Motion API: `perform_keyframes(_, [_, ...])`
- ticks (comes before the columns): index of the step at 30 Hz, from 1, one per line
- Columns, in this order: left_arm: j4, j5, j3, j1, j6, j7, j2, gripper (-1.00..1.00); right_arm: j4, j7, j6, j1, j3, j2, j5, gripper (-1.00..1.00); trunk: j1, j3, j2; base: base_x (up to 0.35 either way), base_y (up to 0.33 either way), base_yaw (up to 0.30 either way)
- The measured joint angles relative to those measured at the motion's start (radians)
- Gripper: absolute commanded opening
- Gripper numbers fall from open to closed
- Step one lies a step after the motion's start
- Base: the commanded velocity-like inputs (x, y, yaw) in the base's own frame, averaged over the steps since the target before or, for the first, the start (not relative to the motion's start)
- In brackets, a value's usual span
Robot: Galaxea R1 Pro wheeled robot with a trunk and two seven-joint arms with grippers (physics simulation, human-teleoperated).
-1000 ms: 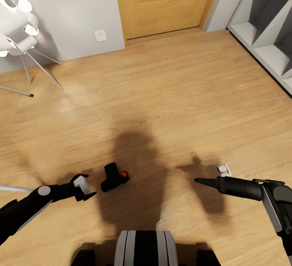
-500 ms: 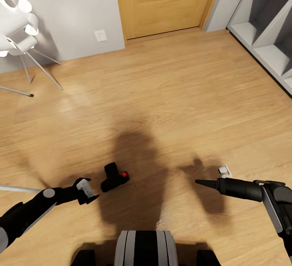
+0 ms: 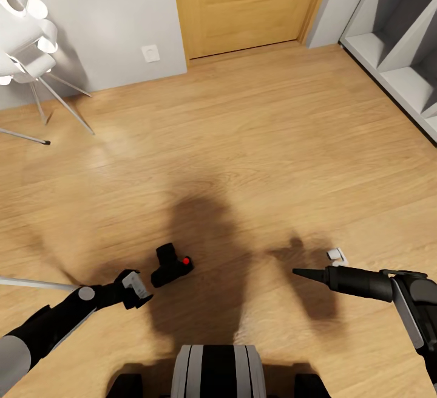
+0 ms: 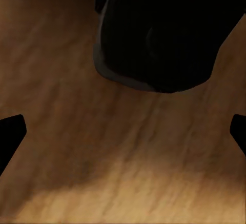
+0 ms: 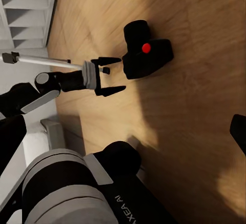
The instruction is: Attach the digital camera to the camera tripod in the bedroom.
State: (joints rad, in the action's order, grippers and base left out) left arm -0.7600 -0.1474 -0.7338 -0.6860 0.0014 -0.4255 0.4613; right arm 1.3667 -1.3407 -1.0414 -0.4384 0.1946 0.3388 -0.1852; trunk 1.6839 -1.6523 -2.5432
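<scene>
Spread-open, empty left claw [image 3: 144, 293] low beside the small black red-dotted digital camera [image 3: 171, 266] on the light wood floor [image 3: 255, 161], seemingly poised to grip; right claw [image 3: 298, 272] state unclear

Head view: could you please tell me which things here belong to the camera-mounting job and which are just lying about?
Job in hand:
- digital camera, lying on the floor
- left gripper, open beside it

Just about:
- small white object
- white lamp
- shelf unit
- wooden door

tripod leg [image 3: 30, 282] | cut off at frame edge
</scene>
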Motion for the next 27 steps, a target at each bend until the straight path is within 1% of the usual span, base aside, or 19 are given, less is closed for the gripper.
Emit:
perform_keyframes(1, [0.044, 0.078, -0.001, 0.000, 0.000, 0.029, -0.030, 1.00, 0.000, 0.000, 0.000, 0.000, 0.000, 0.000, 0.000, 1.00, 0.000, 0.000, 0.000, 0.000, 0.000, 0.000])
perform_keyframes(8, [0.051, 0.081, -0.003, 0.000, 0.000, 0.031, -0.034, 1.00, 0.000, 0.000, 0.000, 0.000, 0.000, 0.000, -0.001, 1.00, 0.000, 0.000, 0.000, 0.000, 0.000, 0.000])
perform_keyframes(12, [0.071, 0.081, -0.003, 0.000, 0.000, 0.031, -0.036, 1.00, 0.000, 0.000, 0.000, 0.000, 0.000, 0.000, -0.001, 1.00, 0.000, 0.000, 0.000, 0.000, 0.000, 0.000])
perform_keyframes(14, [0.081, 0.081, -0.004, 0.000, -0.001, 0.032, -0.040, 1.00, 0.000, 0.000, 0.000, 0.000, 0.000, 0.000, -0.001, 1.00, 0.000, 0.000, 0.000, 0.000, 0.000, 0.000])
perform_keyframes(15, [0.091, 0.081, -0.004, 0.000, -0.005, 0.032, -0.046, 1.00, 0.000, 0.000, 0.000, 0.000, 0.000, 0.000, -0.001, 1.00, 0.000, 0.000, 0.000, 0.000, 0.000, 0.000])
perform_keyframes(17, [0.108, 0.081, -0.003, 0.000, -0.020, 0.032, -0.056, 1.00, 0.000, 0.000, 0.000, 0.000, 0.000, 0.000, -0.001, 1.00, 0.000, 0.000, 0.000, 0.000, 0.000, 0.000])
perform_keyframes(19, [0.135, 0.080, -0.001, 0.000, -0.052, 0.032, -0.070, 1.00, 0.000, 0.000, 0.000, 0.000, 0.000, 0.000, -0.001, 1.00, 0.000, 0.000, 0.000, 0.000, 0.000, 0.000])
perform_keyframes(21, [0.158, 0.080, 0.001, 0.000, -0.076, 0.032, -0.078, 1.00, 0.000, 0.000, 0.000, 0.000, 0.000, 0.000, -0.001, 1.00, 0.000, 0.000, 0.000, 0.000, 0.000, 0.000])
perform_keyframes(27, [0.195, 0.079, 0.002, 0.000, -0.105, 0.032, -0.087, 1.00, 0.000, -0.001, 0.000, 0.000, 0.000, 0.000, -0.001, 1.00, 0.000, 0.000, 0.000, 0.000, 0.000, 0.000])
